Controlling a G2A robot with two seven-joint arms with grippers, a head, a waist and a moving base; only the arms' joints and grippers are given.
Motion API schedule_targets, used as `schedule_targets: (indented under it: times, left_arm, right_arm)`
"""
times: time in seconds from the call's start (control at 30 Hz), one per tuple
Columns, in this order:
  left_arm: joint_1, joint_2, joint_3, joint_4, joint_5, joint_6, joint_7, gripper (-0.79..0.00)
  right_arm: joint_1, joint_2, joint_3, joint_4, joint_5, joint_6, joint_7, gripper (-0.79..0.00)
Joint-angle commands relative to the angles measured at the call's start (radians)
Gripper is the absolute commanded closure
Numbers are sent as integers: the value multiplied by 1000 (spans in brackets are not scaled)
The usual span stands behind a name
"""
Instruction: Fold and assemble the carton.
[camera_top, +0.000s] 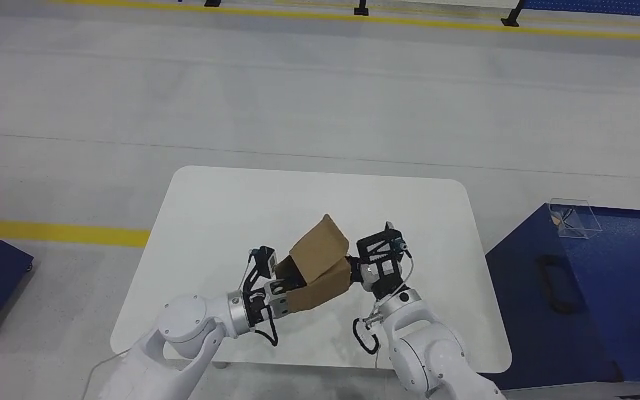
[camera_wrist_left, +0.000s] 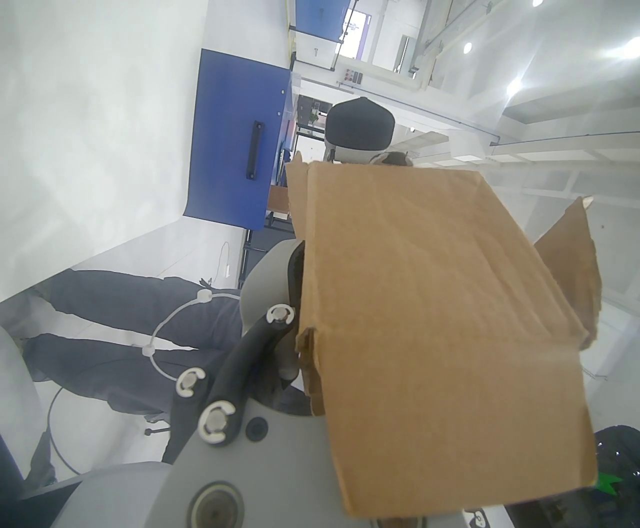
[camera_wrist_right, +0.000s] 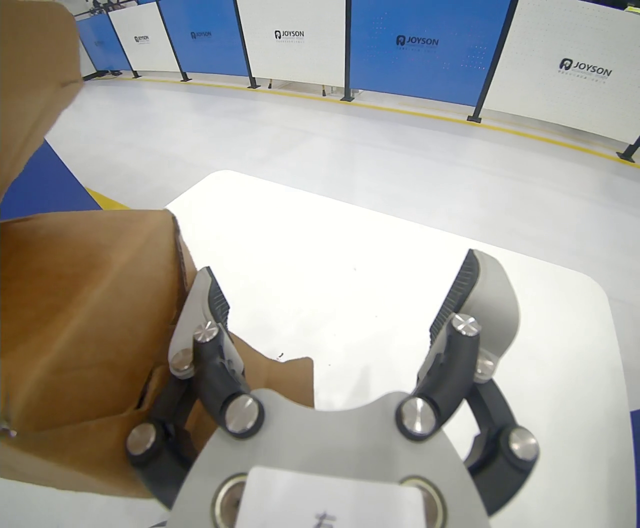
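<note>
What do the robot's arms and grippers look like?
The left arm and right arm are rounded and white. The right gripper has a grey body, black links with silver pins, and curved grey fingers with black ribbed pads. The left gripper has the same colours. Black cables loop near both wrists.

The partition panels (camera_wrist_right: 417, 45) along the far side of the floor are each carrying a logo with a word beside it, dark on the white panels and on the blue ones; I am not spelling it out. The white label (camera_wrist_right: 330, 500) on the plate of my right wrist is showing only the top of a dark character, cut off at the edge.
</note>
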Motion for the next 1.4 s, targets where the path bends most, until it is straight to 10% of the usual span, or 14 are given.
schedule_targets:
  times: [0.0,0.93,1.37]
  left_arm:
    - [4,0,-1,-5,2,1,1,0]
    - [36,1,-25,-34,-29,-11,-23,0]
    - [14,-4,-26,-11,-67,3,-21,0]
  right_arm:
    - [0,-4,-11,0,-7,4,5,-785]
    - [-51,-18,193,-6,110,13,23,-785]
    - [-96,-17,187,65,261,-212,85,-785]
